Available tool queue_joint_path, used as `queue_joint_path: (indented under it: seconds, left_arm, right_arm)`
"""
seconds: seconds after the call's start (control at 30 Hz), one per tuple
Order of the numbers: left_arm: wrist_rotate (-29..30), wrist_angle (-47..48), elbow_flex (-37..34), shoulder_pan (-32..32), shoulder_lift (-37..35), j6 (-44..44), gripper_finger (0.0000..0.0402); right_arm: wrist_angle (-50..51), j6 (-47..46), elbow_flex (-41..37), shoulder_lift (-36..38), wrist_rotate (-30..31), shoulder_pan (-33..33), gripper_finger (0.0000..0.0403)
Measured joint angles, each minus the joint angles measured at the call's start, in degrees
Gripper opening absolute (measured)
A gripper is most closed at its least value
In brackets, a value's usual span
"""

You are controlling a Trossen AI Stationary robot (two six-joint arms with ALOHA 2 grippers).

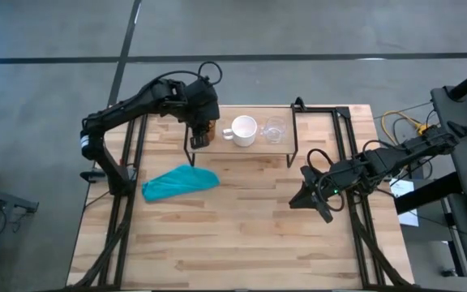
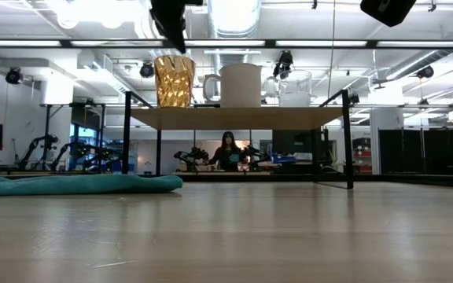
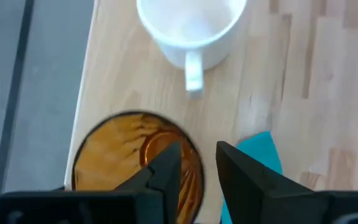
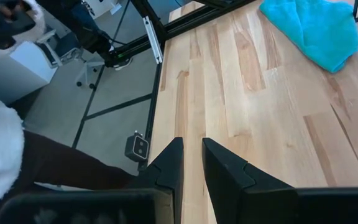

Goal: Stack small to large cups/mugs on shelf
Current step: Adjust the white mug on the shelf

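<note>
Three cups lined up on the low wooden shelf (image 1: pixel 286 152)

The left tool (image 3: pixel 194 163), fingers parted and empty, straddles the rim of the amber textured cup (image 1: pixel 202 134), directly above it; white ceramic mug (image 1: pixel 243 130) and clear glass cup (image 1: pixel 275 130) stand alongside. The right tool (image 4: pixel 191 163) hangs narrowly parted, empty, over the counter (image 1: pixel 242 227).

Left wrist view: amber cup (image 3: pixel 135 158) partly hidden behind the left end effector (image 3: pixel 197 165), lower rim cut off by frame edge. White mug (image 3: pixel 191 28), just beyond that end effector, loses its far rim at the edge. Teal cloth (image 3: pixel 260 155) only a corner, rest behind a finger.

Low view: left end effector (image 2: pixel 171 27) above the amber cup, mostly out of frame, fingers can't be made out. Person (image 2: pixel 228 151) past the shelf (image 2: pixel 234 118) too small for detail.
</note>
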State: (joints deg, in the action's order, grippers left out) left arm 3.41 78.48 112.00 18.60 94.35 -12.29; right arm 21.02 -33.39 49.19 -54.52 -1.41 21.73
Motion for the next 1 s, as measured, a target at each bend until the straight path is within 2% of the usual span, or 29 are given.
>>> queue_joint_path:
  seconds: [0.17, 0.37, 0.53, 0.67, 0.83, 1.0]
  left_arm:
    - [-0.71, -0.17, 4.03, -2.51, -0.01, 0.54, 0.0087]
    - [-8.09, -7.3, 5.64, -6.54, -0.05, 2.91, 0.0087]
    - [-8.4, -13.96, 5.49, -9.13, 1.96, 1.55, 0.0087]
    - [-7.78, -15.77, 5.38, -10.45, 6.0, 1.42, 0.0087]
    - [-7.6, -18.29, 5.34, -10.96, 11.16, 1.42, 0.0086]
    - [-7.6, -20.44, 5.37, -11.04, 13.23, 1.38, 0.0086]
  right_arm:
    - [0.0, 0.01, 0.0, 0.0, 0.0, -0.01, 0.0054]
    - [0.0, 0.22, 0.0, -0.01, 0.0, 0.0, 0.0054]
    - [0.0, 0.24, 0.0, -0.02, 0.0, -0.02, 0.0054]
    - [-0.06, 0.26, 0.0, -0.02, 0.12, -0.02, 0.0054]
    - [-0.09, 0.33, 0.0, -0.02, 3.05, -0.02, 0.0054]
    - [-0.09, 0.33, 0.0, -0.02, 3.13, 0.0, 0.0054]
